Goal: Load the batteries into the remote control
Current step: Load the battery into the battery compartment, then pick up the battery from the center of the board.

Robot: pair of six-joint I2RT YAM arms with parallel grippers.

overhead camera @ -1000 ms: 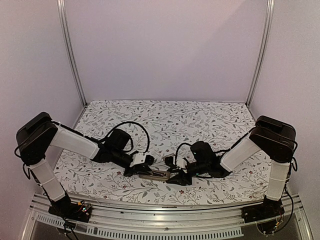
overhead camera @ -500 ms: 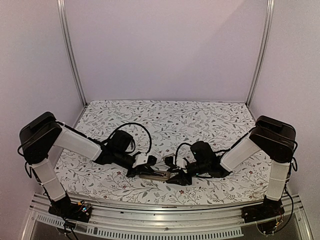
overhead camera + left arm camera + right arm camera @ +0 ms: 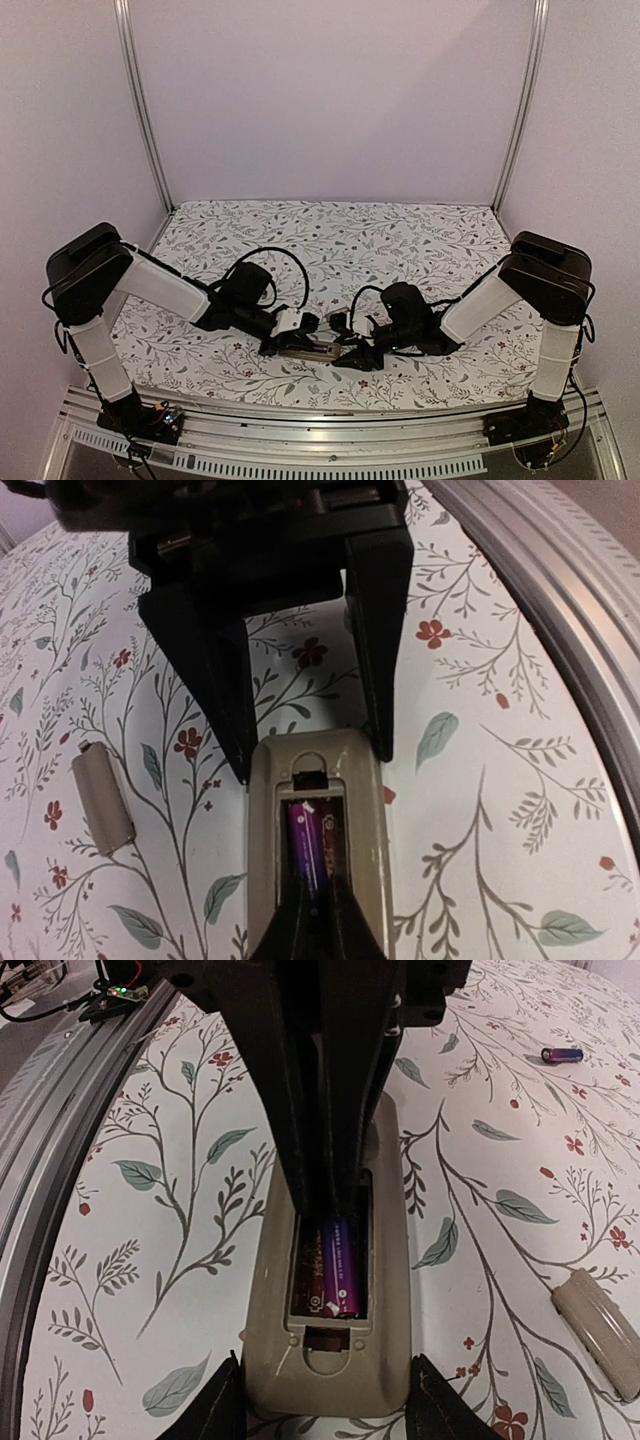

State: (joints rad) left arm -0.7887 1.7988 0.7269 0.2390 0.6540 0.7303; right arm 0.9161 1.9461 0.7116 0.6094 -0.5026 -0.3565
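The remote control (image 3: 330,1360) lies back-up on the flowered cloth, with its tan battery recess open. It also shows in the left wrist view (image 3: 265,820) and in the top view (image 3: 312,350). My right gripper (image 3: 325,1405) is shut on the remote's end, one finger on each side. A purple battery (image 3: 340,1265) lies in the recess. My left gripper (image 3: 315,915) is shut, its tips resting on that battery's (image 3: 303,845) near end. A second battery (image 3: 562,1055) lies loose on the cloth, beyond the remote.
The small tan-grey cover piece (image 3: 100,800) lies on the cloth beside the remote, seen again in the right wrist view (image 3: 600,1345). The metal rail of the table's near edge (image 3: 560,590) runs close by. Both arms meet low over the front middle of the table (image 3: 330,240).
My left arm has pushed a little to the right toward the remote, and its jaws have closed further. The right arm and the remote have not moved.
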